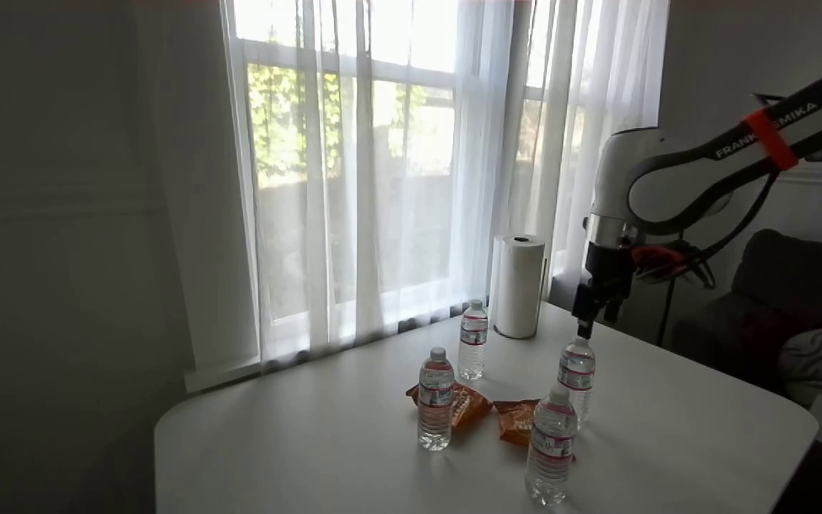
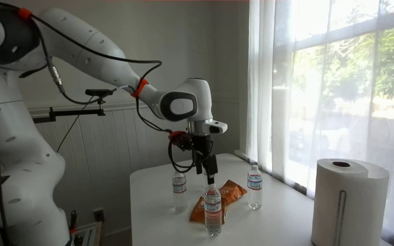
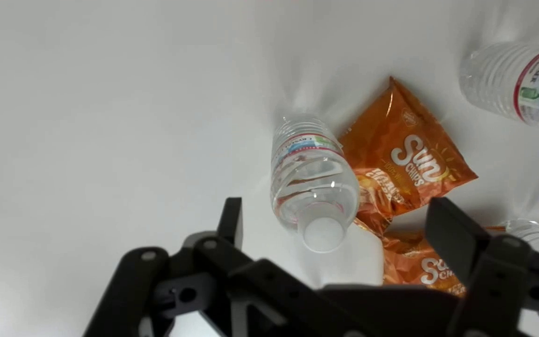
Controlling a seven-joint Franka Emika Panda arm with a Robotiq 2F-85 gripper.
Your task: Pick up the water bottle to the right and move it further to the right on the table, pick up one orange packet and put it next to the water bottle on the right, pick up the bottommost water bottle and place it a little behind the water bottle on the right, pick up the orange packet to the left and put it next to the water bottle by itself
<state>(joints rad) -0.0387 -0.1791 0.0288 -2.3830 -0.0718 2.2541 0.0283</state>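
carefully lower the spread hand until it evenly straddles the white-capped clear plastic bottle, rightmost in an exterior view.

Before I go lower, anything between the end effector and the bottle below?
Nothing visible stands between the end effector and that water bottle: its cap shows between the open fingers in the wrist view. An orange packet lies close beside the bottle, and one finger overlaps a second packet there, so a low descent might brush it.
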